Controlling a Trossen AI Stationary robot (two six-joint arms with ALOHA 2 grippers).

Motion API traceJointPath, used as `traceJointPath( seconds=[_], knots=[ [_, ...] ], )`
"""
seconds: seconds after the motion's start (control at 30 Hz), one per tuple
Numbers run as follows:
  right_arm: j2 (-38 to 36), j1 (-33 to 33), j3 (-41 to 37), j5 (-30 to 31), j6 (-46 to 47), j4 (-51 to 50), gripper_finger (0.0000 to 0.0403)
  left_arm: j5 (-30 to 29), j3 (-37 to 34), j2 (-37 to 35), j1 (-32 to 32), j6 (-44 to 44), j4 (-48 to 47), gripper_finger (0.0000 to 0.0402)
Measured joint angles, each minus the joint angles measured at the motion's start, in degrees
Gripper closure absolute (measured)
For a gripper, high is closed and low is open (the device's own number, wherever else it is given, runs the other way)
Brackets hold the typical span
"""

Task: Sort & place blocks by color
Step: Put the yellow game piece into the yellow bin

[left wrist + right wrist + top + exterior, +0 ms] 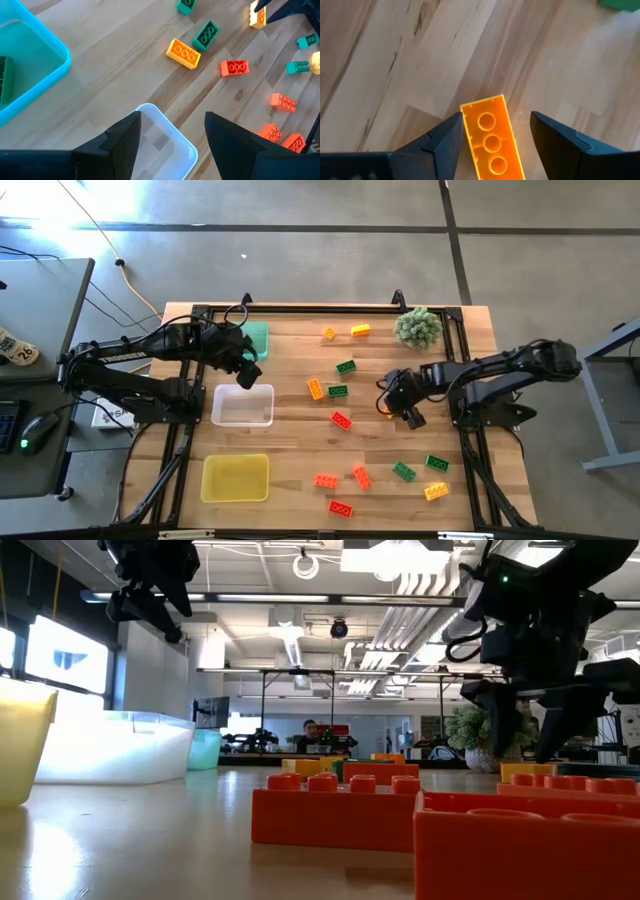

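Red, orange-yellow and green blocks lie scattered on the wooden table, among them a red one (341, 420), a green one (346, 366) and an orange-yellow one (315, 389). My right gripper (400, 402) (495, 145) is open and low over the table. Its fingers stand on either side of an orange-yellow block (492, 140) that lies flat on the wood, and I see no hold. My left gripper (245, 367) (172, 145) is open and empty, raised above the far corner of the clear tray (165, 145). One green block (5, 75) lies in the green tray (45, 65).
The green tray (260, 338), clear tray (243, 405) and yellow tray (235, 478) stand in a row along the table's left side. A spiky pale green plant (418, 327) stands at the far right. More blocks (361, 476) cluster near the near edge. A black frame borders the table.
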Motion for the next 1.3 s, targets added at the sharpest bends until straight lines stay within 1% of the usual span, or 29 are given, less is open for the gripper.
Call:
traceJointPath(
  seconds=[0.2, 0.43, 0.57, 0.67, 0.8, 0.93, 1.03, 1.17, 1.3],
  knots=[
    [1.76, 0.00, 0.00, 0.19, -0.43, -2.57, 0.0183, 0.00, 0.00, 0.00, 0.00, 0.00, 0.00, 0.0193],
    [1.80, -0.02, 0.00, 5.92, -1.74, -4.33, 0.0183, 0.00, 0.00, 0.00, 0.00, 0.00, 0.00, 0.0193],
    [2.61, -0.04, 0.00, 5.45, -2.99, -5.07, 0.0184, 0.00, 0.00, 0.00, 0.00, 0.00, 0.00, 0.0193],
    [4.18, 0.00, 0.03, 5.11, -2.97, -6.31, 0.0196, 0.00, 0.00, 0.00, 0.00, 0.00, 0.00, 0.0193],
    [6.15, 0.00, 0.26, 4.27, -2.68, -6.48, 0.0236, 0.02, 0.00, 0.00, 0.00, 0.00, 0.00, 0.0193],
    [6.14, 0.02, 0.26, 4.44, 0.32, -6.51, 0.0287, 0.02, 0.00, 0.00, -0.02, 0.00, 0.00, 0.0193],
    [5.93, 0.00, 0.91, 3.97, 2.84, -6.65, 0.0287, 0.02, 0.00, 0.00, -0.02, 0.00, 0.00, 0.0193],
    [6.12, 0.00, 3.80, 3.79, 6.89, -6.74, 0.0287, 0.02, 0.00, 0.00, -0.02, 0.19, 0.17, 0.0193],
    [6.08, 0.00, 8.18, 3.69, 12.61, -6.41, 0.0287, 0.04, 0.00, 0.00, -0.02, 4.28, 2.13, 0.0193]
  ],
)
